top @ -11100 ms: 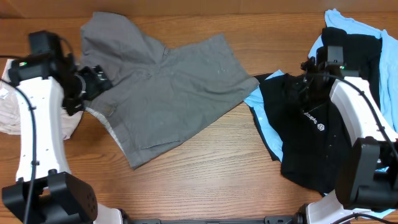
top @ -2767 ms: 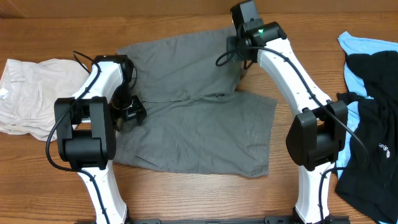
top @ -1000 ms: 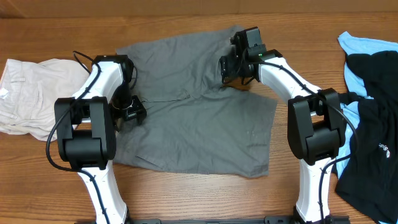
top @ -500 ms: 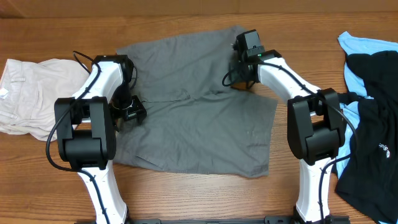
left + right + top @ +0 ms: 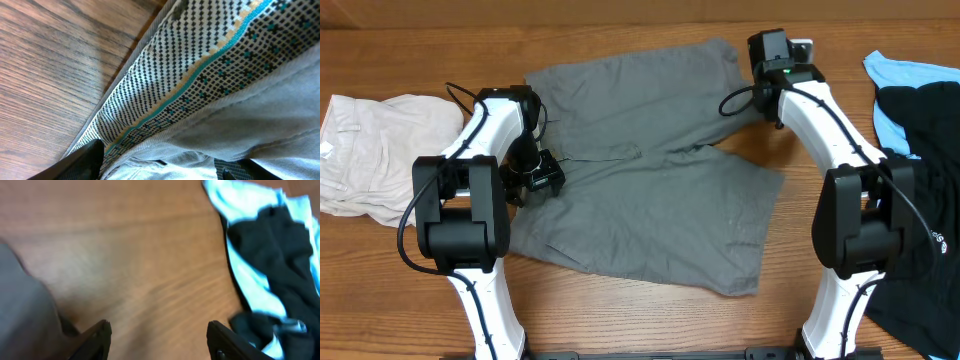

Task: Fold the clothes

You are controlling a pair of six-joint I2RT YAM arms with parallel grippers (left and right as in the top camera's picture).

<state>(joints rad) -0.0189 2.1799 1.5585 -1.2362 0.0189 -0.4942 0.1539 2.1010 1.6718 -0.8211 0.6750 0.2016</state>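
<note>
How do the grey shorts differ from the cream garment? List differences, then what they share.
The grey shorts are mid-grey; the cream garment is pale beige. The grey shorts lie spread out mid-table; the cream garment sits rumpled at the left side. The left hand is at the grey shorts' waistband; no hand is at the cream garment. Both rest on the wooden table.

The left arm [image 5: 482, 128] and right arm [image 5: 826, 116] have white shells, black joint housings and thin black cables.
</note>
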